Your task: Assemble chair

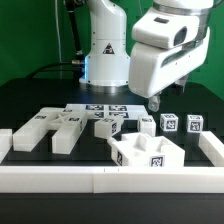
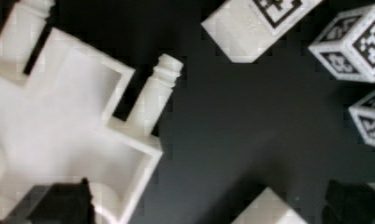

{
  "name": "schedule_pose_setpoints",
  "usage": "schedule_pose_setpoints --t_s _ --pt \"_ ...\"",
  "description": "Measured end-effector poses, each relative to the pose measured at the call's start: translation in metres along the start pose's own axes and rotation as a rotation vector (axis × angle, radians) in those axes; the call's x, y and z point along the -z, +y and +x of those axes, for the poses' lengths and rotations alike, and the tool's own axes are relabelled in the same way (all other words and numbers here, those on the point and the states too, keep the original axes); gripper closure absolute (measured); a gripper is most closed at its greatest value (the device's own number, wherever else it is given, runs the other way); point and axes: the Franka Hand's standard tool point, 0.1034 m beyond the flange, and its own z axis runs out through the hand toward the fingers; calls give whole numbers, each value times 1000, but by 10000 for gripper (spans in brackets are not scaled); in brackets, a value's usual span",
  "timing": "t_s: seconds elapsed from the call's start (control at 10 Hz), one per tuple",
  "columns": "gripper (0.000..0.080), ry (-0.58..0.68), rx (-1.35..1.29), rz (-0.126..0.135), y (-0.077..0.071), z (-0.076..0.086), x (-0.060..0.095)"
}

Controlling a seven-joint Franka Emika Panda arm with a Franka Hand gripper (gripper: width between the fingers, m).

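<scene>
Nearest the exterior camera, the border rail (image 1: 60,180) runs across six o'clock, a long low white bar on the black table (image 1: 30,100). Just behind it, at about five o'clock, sits the chair's notched block (image 1: 140,150), with a square tag on its near face. At nine o'clock lies a broad notched piece (image 1: 35,127), its two legs joined by a cross-brace. Around the centre the marker board (image 1: 105,108) lies flat, with a short white piece (image 1: 105,126) at its near edge. Toward three o'clock a small block (image 1: 148,124), a tagged cube (image 1: 170,122) and a second tagged cube (image 1: 193,123) stand in a row, apart from each other. The gripper (image 1: 155,101) hangs above the small block, on the white arm (image 1: 165,50) that comes in from one o'clock. The wrist view shows its dark fingertips (image 2: 63,198) spread wide with nothing between them, so it holds nothing. Beneath it lies a large white notched part (image 2: 51,130) with a slim post (image 2: 157,85) at its edge; whether the two are joined cannot be told. Three tagged blocks (image 2: 264,25) lie apart from them.
</scene>
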Motion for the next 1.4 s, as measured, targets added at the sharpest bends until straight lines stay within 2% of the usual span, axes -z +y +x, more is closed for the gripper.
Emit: schedule_pose_setpoints --t_s 0.1,0.2,0.7,1.0,1.2,1.4 --pt "150 38 -26 -17 7 4 3" --pt "150 56 -67 -20 9 7 4" --pt "150 55 -401 -7 7 8 2" --pt "150 88 -545 25 23 18 -10" --pt "150 116 -482 16 31 26 -19" --pt "150 141 -407 13 38 30 -35"
